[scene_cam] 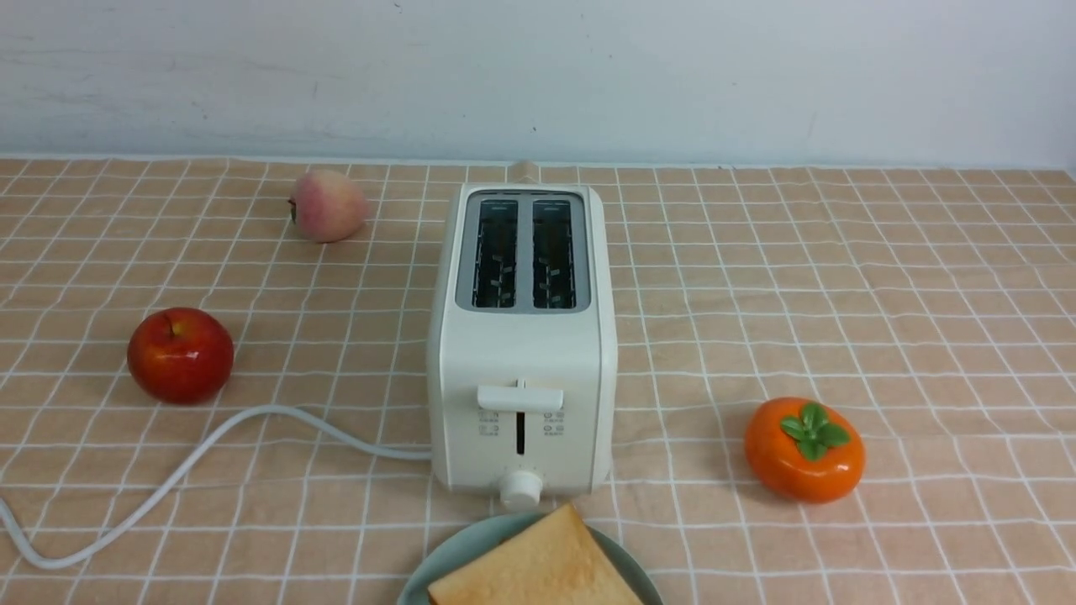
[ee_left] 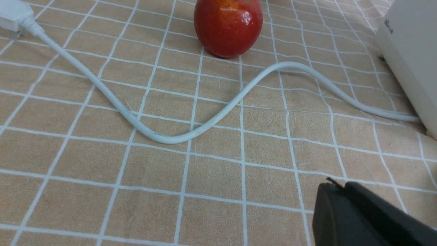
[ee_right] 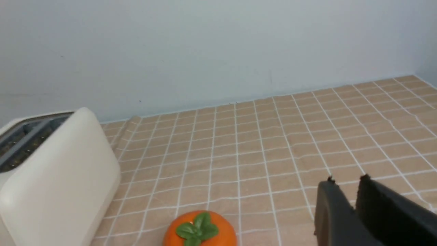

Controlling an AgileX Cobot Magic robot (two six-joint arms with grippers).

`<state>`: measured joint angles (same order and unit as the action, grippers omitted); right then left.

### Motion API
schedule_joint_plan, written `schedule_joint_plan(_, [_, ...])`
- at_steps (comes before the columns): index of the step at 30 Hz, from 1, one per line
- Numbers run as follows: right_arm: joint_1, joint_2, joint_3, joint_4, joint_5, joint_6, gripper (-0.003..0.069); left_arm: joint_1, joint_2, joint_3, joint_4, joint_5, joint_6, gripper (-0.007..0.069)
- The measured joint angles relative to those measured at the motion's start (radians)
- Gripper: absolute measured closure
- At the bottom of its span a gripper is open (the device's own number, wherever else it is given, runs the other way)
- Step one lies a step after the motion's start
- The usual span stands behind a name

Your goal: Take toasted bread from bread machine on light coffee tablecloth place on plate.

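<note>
The cream-white bread machine [scene_cam: 521, 353] stands mid-table on the light coffee tablecloth [scene_cam: 841, 294]. Both its slots look empty and its lever [scene_cam: 519, 397] is up. Toasted bread [scene_cam: 530, 563] lies on the mint-green plate [scene_cam: 458, 550] at the front edge, just before the toaster. I see one slice face; the frame cuts it off. Neither gripper shows in the front view. My left gripper [ee_left: 338, 184] is shut and empty, low over the cloth left of the toaster [ee_left: 409, 51]. My right gripper [ee_right: 346, 179] has a narrow gap between its tips and is empty, right of the toaster [ee_right: 58, 171].
A red apple [scene_cam: 180, 355] sits left of the toaster and also shows in the left wrist view [ee_left: 228, 25]. A peach [scene_cam: 328, 206] is at the back left. An orange persimmon [scene_cam: 804, 449] is to the right [ee_right: 200, 229]. The white cord [scene_cam: 210, 445] snakes left [ee_left: 205, 126].
</note>
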<state>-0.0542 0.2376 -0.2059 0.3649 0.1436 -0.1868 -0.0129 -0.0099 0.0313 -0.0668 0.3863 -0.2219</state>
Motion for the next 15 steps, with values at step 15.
schedule_joint_plan(15, [-0.001, -0.188, 0.229, -0.350, 0.124, 0.335, 0.0524, 0.000, 0.000, 0.000, 0.000, 0.001, 0.000, 0.0608])
